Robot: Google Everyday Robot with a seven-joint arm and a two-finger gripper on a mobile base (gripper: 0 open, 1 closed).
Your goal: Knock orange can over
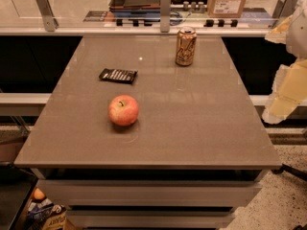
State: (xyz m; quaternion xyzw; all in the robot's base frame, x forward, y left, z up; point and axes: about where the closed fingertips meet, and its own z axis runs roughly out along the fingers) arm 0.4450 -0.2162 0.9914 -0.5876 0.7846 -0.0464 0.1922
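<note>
The orange can point(185, 46) stands upright near the desk's point(192, 128) far edge, left of the end effector point(288, 92) hanging off the right side. The end effector is open.

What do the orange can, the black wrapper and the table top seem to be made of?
The orange can: probably thin metal, with a silvery rim and a printed body. The black wrapper: likely plastic film, flat and slightly shiny. The table: smooth grey-brown laminate or stone, I cannot tell which; it reflects faintly. The gripper is at the right edge, apart from the can.
</note>
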